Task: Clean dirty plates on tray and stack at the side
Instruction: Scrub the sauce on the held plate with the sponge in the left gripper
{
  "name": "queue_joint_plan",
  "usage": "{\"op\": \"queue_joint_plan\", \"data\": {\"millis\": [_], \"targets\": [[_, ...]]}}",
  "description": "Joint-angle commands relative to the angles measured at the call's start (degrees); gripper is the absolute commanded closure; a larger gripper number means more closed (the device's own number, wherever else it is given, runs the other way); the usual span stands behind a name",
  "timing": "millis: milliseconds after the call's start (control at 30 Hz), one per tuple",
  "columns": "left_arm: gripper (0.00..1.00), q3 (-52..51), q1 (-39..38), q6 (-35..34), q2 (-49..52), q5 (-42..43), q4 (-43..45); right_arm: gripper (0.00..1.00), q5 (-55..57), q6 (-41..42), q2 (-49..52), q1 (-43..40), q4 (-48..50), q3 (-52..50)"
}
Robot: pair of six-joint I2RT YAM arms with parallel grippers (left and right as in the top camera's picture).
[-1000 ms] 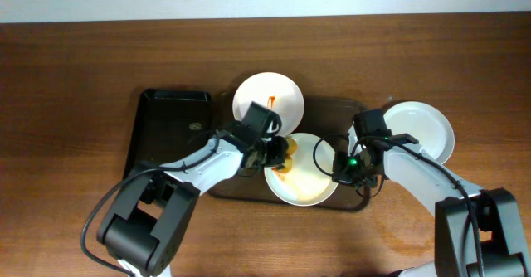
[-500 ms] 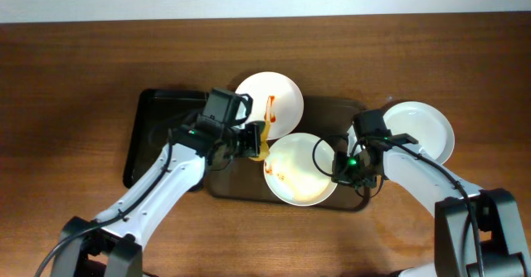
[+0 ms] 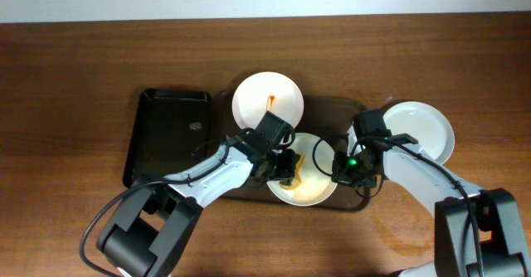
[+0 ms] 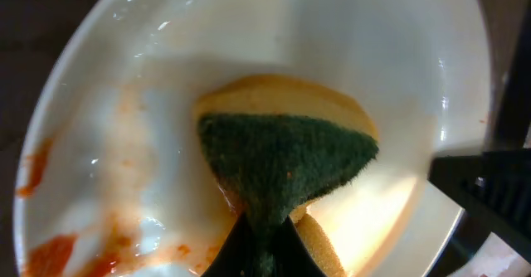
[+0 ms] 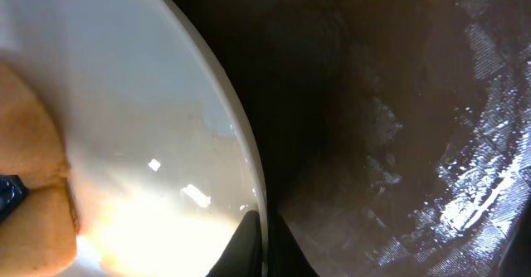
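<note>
Left pincer (image 4: pixel 264 248) clamping sponge (image 4: pixel 286 157), pressing it onto plate (image 4: pixel 348 53); right pincer (image 5: pixel 264 240) pinching plate rim. Risk: rim slipping free, plate skidding, sauce (image 4: pixel 50 252) smearing onto tray (image 5: pixel 373 186).

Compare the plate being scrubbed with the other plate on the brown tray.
The near plate carries smeared, broken-up sauce. The far plate has one narrow red streak.
The left gripper presses a sponge into the near plate, and the right gripper pinches its rim. No gripper or sponge touches the far plate.
Both are round, white and shallow, and both sit on the tray.
</note>
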Motion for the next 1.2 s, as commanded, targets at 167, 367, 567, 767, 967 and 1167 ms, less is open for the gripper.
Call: {"op": "queue_joint_plan", "data": {"millis": [167, 367, 567, 767, 967, 1167], "targets": [[1.00, -0.2, 3.0, 0.7, 1.3, -16.4, -6.8, 0.96, 1.2, -0.6, 0.0, 0.3, -0.5, -0.5], [1.00, -0.2, 4.5, 2.5, -3.8, -21.3, -7.3, 0.96, 1.2, -0.6, 0.0, 0.3, -0.5, -0.5], [1.00, -0.2, 4.5, 4.5, -12.9, -26.1, -8.9, 0.96, 1.2, -0.6, 0.0, 0.3, -0.5, -0.5], [1.00, -0.2, 5.4, 4.5, -17.6, -27.1, -13.4, 0.96, 2.8, -0.6, 0.0, 0.3, -0.4, -0.5], [1.00, -0.2, 5.4, 4.5, -17.5, -26.4, -14.3, 0.96, 11.9, -1.1, 0.0, 0.3, 3.9, -0.1], [1.00, -0.2, 8.4, 4.5, -17.5, -26.8, -16.2, 0.96, 8.7, -1.4, 0.0, 0.3, -1.3, -0.1]]}}
